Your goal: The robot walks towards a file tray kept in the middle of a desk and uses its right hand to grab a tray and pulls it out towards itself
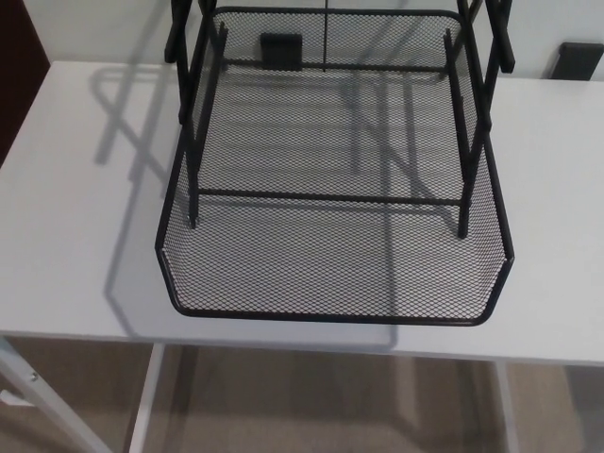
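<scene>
A black wire-mesh file tray [335, 260] lies on the white desk [85, 245], its front rim [330, 319] close to the desk's near edge. It sits inside a black metal rack whose upright posts [192, 142] rise out of the top of the picture on both sides, with a crossbar [330, 196] across the tray's middle. The tray holds nothing. Neither of my hands shows in the head view.
A small black block [281, 52] stands behind the tray at the desk's back. Another dark object [580, 60] sits at the back right corner. The desk's white legs [146, 406] and tan floor [321, 406] show below the front edge.
</scene>
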### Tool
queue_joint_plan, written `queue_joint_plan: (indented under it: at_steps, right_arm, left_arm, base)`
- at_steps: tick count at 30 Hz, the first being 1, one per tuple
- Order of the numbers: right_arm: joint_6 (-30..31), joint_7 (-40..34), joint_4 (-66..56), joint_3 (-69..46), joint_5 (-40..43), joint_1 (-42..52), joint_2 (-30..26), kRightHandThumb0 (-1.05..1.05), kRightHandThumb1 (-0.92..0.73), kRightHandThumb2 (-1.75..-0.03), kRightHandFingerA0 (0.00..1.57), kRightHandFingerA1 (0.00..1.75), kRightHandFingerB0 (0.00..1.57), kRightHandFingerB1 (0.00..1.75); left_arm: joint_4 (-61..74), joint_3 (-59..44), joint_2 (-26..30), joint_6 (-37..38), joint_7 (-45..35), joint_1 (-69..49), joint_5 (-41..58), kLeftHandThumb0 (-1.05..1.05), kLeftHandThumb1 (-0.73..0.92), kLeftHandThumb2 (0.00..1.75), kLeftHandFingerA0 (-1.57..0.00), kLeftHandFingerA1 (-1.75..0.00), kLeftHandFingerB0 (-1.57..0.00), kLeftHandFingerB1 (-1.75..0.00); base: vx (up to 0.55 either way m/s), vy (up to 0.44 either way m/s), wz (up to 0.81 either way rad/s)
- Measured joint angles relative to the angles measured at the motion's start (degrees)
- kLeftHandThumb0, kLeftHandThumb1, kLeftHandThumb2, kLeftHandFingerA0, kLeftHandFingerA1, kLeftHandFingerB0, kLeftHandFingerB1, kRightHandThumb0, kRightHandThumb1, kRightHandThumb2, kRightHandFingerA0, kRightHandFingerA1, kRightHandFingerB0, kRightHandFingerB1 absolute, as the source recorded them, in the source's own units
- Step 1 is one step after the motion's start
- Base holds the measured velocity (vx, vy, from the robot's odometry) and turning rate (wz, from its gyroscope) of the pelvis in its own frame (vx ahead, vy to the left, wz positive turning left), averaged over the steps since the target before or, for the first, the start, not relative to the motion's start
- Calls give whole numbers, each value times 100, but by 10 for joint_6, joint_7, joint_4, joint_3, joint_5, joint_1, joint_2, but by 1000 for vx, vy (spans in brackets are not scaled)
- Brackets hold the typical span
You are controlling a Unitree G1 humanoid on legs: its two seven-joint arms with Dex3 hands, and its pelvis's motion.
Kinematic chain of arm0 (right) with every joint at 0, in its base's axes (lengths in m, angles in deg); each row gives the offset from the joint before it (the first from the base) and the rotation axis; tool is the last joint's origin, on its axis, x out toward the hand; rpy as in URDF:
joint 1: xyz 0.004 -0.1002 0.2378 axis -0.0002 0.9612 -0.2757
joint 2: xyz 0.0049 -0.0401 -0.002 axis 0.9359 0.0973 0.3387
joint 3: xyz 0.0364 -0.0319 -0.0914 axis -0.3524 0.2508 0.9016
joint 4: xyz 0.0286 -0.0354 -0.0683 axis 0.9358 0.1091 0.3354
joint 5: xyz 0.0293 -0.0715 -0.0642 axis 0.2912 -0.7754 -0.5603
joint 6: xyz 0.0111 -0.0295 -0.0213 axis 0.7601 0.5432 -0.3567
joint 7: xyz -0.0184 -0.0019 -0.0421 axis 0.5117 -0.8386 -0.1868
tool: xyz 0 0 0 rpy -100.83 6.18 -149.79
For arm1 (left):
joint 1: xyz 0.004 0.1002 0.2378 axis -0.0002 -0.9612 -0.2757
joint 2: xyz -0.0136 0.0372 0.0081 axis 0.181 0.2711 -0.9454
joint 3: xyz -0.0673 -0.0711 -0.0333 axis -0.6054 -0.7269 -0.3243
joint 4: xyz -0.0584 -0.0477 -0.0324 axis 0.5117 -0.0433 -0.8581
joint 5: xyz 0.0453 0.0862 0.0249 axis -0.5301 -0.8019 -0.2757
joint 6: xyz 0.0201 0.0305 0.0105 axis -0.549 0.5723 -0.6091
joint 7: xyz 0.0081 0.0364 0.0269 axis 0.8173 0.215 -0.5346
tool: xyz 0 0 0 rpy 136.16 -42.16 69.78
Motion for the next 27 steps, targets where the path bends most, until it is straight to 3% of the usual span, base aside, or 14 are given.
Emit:
queue_joint_plan:
  at_steps: [1,2,8,9,12,13,17,18,25,27]
  right_arm:
    - [-5,-3,0,1,2,0,0,-73,-64,-60,0,33,0,9]
    - [-9,-6,0,2,5,1,0,-77,-51,-89,0,27,0,13]
    - [-28,-19,-3,6,17,8,-2,-79,-51,-88,0,26,0,10]
    - [-30,-21,-2,7,19,9,-3,-79,-52,-88,0,26,0,11]
    - [-33,-24,-2,10,23,10,-3,-79,-52,-88,0,26,0,10]
    - [-34,-26,-5,11,26,13,-4,-70,-64,-59,0,35,0,8]
    - [-35,-29,-7,14,30,16,-8,-68,-63,-65,0,34,0,7]
    - [-36,-31,-7,16,31,16,-9,-77,-51,-87,1,27,0,12]
    - [-43,-42,0,24,38,15,-14,-86,-54,-85,5,24,0,0]
    - [-45,-44,0,25,39,15,-15,-78,-50,-86,2,30,0,10]
  left_arm:
    - [-2,1,0,3,2,1,-2,-59,37,53,-31,-38,-24,-43]
    - [-4,1,1,6,3,3,-4,-63,26,73,-27,-47,-23,-51]
    - [-13,6,1,19,10,8,-15,-65,28,75,-28,-48,-24,-51]
    - [-13,8,1,20,12,8,-16,-61,39,52,-37,-38,-26,-43]
    - [-12,9,2,24,14,8,-19,-66,40,53,-36,-38,-27,-44]
    - [-11,11,2,27,16,7,-23,-64,39,53,-35,-38,-27,-44]
    - [-16,20,6,37,23,7,-32,-67,37,53,-35,-39,-27,-45]
    - [-20,21,7,39,25,9,-34,-64,38,53,-36,-39,-27,-44]
    - [-23,25,12,52,27,9,-40,-64,39,53,-36,-37,-27,-42]
    - [-21,27,13,53,29,9,-42,-67,38,53,-36,-39,-28,-46]
  base:
    - [0,0,0]
    - [0,0,0]
    - [0,0,0]
    - [0,0,0]
    - [0,0,0]
    - [0,0,0]
    - [0,0,0]
    - [0,0,0]
    - [0,0,0]
    - [0,0,0]
